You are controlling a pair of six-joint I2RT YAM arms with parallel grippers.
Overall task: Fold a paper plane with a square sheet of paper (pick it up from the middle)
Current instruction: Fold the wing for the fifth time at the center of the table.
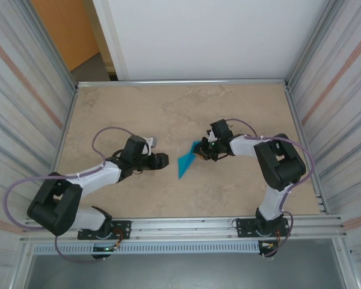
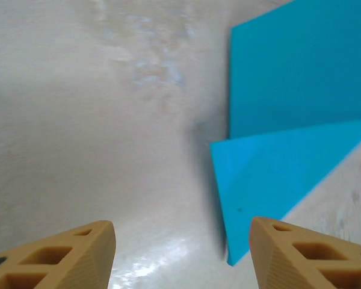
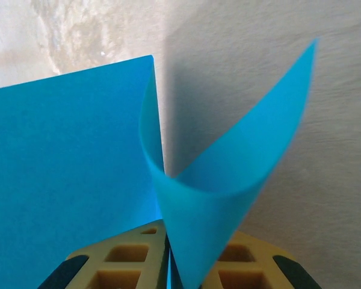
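The square sheet of paper [image 1: 185,162] is teal-blue and stands up off the beige table near the middle, bent into two flaps. My right gripper [image 1: 201,151] is shut on its right edge. In the right wrist view one flap [image 3: 60,174] stays flat on the left. The other flap [image 3: 228,192] curls up over the tan fingers [image 3: 120,259]. My left gripper [image 1: 166,160] sits just left of the sheet and is open. Its tan fingertips [image 2: 78,247] are wide apart over bare table, and the sheet's lower point [image 2: 259,180] is near the right one. The paper plane is not finished yet.
Corrugated metal walls [image 1: 24,90] close in the left and right sides of the table [image 1: 138,108]. A white panel [image 1: 210,36] stands at the back. A metal rail [image 1: 186,226] carries both arm bases along the near edge.
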